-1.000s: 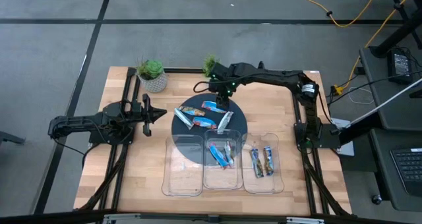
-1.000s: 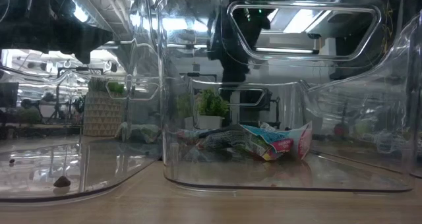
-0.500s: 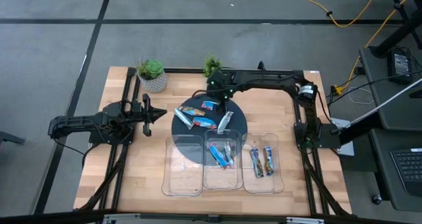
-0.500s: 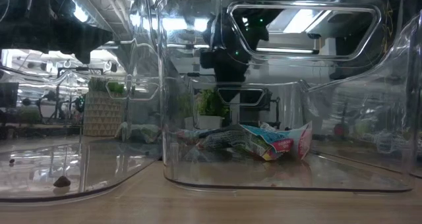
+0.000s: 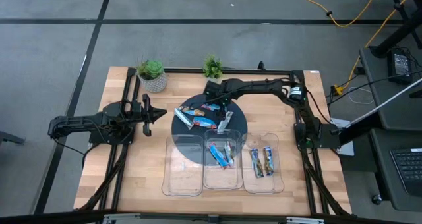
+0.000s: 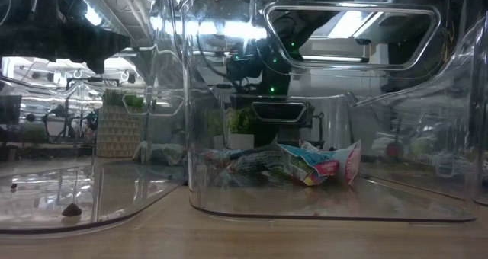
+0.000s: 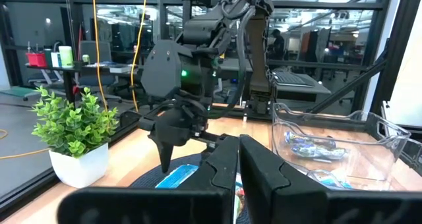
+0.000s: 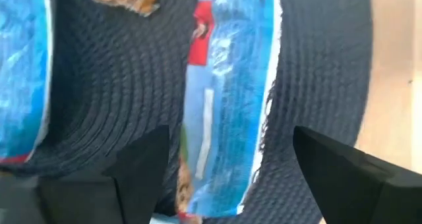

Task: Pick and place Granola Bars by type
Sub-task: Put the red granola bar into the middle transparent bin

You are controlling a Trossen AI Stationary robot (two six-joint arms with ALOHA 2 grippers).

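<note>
Several granola bars lie flat on a dark round mat (image 5: 239, 120). A blue one (image 5: 211, 107) lies at the mat's far side, with a brownish one (image 5: 193, 111), another blue one (image 5: 205, 122) and silvery ones (image 5: 225, 121) nearby. My right gripper (image 5: 212, 105) is low over the far blue bar (image 8: 227, 99). It is open, one finger (image 8: 142, 165) on each side of the bar, and I see no touch. More bars lie in the middle tray (image 5: 222, 153) and the right tray (image 5: 262, 161). My left gripper (image 5: 157, 114) waits shut, left of the mat.
Three clear plastic trays (image 5: 182, 184) stand side by side at the table's near side. A potted plant (image 5: 152, 74) and a smaller plant (image 5: 212, 67) stand at the far edge. Bare wood (image 5: 267, 115) lies to the right of the mat.
My right arm has dropped from above the mat's far edge down to the mat. Its gripper has come low over the far blue bar and now straddles it. The bars have stayed in place.
</note>
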